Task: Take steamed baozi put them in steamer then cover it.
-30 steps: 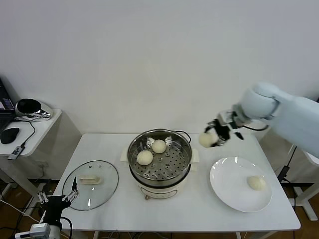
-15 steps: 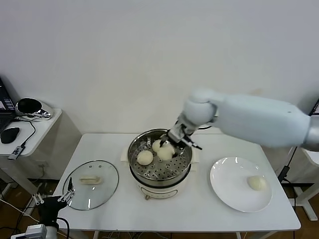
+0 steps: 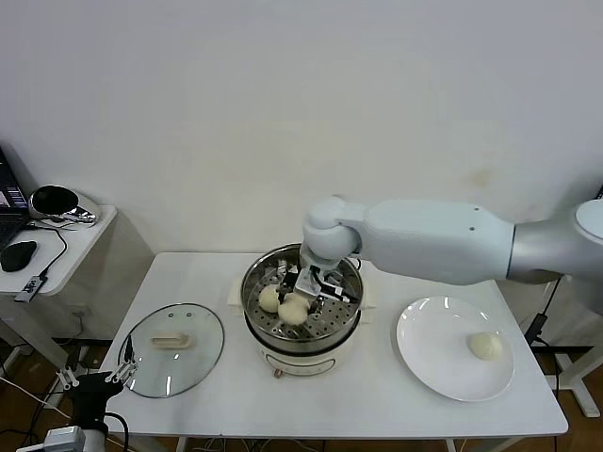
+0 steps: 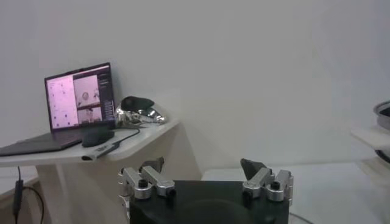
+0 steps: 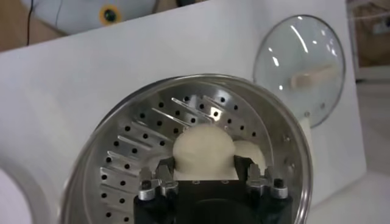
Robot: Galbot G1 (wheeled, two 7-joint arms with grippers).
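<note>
The steamer stands mid-table with its perforated tray showing. My right gripper reaches into it, shut on a baozi held just over the tray; in the right wrist view the gripper has this baozi between its fingers. A second baozi lies on the tray beside it. Another baozi lies on the white plate. The cover lies flat on the table left of the steamer. My left gripper is open and empty, low off the table's front left corner.
A side table with a mouse, a cable and a shiny object stands at the far left; the left wrist view shows a laptop on it. The right arm spans above the back of the steamer. The wall is close behind the table.
My right gripper has carried the baozi from right of the steamer leftward and down into the pot, over the tray. The left gripper has shifted slightly.
</note>
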